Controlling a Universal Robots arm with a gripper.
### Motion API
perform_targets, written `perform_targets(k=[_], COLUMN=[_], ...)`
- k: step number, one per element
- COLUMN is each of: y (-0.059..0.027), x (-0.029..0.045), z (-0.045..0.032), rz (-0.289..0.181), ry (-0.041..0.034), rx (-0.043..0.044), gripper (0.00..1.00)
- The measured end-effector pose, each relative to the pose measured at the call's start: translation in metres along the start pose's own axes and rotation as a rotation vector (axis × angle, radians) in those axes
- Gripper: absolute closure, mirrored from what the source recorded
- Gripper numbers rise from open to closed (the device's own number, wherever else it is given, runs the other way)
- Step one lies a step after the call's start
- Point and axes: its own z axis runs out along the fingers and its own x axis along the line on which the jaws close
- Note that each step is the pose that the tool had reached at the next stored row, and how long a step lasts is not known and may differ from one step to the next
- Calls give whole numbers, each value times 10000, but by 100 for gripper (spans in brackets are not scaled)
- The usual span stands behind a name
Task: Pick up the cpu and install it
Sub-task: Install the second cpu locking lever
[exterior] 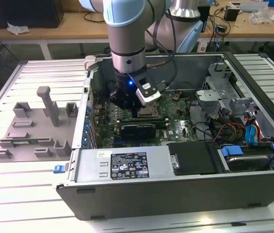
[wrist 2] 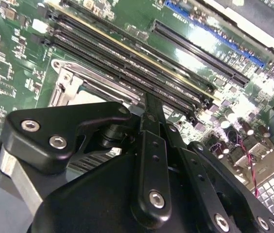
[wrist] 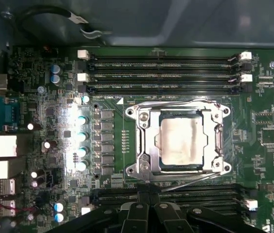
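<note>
The cpu (wrist: 178, 141), a square chip with a dull silver top, lies flat inside the metal socket frame (wrist: 142, 145) on the green motherboard (wrist: 108, 160). The frame's retention lever wire runs along its edges. My gripper (wrist: 149, 208) hovers over the memory slots (wrist: 166, 194) just beside the socket, its black fingers (wrist 2: 152, 114) pressed together with nothing between them. In the exterior view the gripper (exterior: 135, 112) reaches down into the open computer case (exterior: 176, 189), right above the motherboard's middle.
A grey fixture plate (exterior: 30, 126) with upright blocks lies at the exterior view's left, outside the case. A long black card (exterior: 137, 130) sits near the socket. The power supply (exterior: 127, 165), drive bays (exterior: 246, 155) and coloured cables (exterior: 251, 128) crowd the case's front and right.
</note>
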Motion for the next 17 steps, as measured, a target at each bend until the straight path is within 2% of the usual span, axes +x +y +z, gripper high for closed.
perform_targets(k=[2, 4, 6, 10, 11, 12, 13, 16, 17], y=[-15, -73, -132, -195, -217, -237, -252, -317, -321], x=[18, 28, 32, 35, 35, 36, 37, 38, 38], z=[6, 6, 5, 4, 4, 5, 7, 30, 34], rz=[4, 12, 26, 55, 68, 78, 85, 111, 116], ry=[-7, -5, -9, -32, -44, -50, -53, -60, -62], rx=[-89, -180, -365, -829, -1036, -1181, -1265, -1644, -1715], gripper=[89, 89, 89, 89, 89, 89, 89, 89, 89])
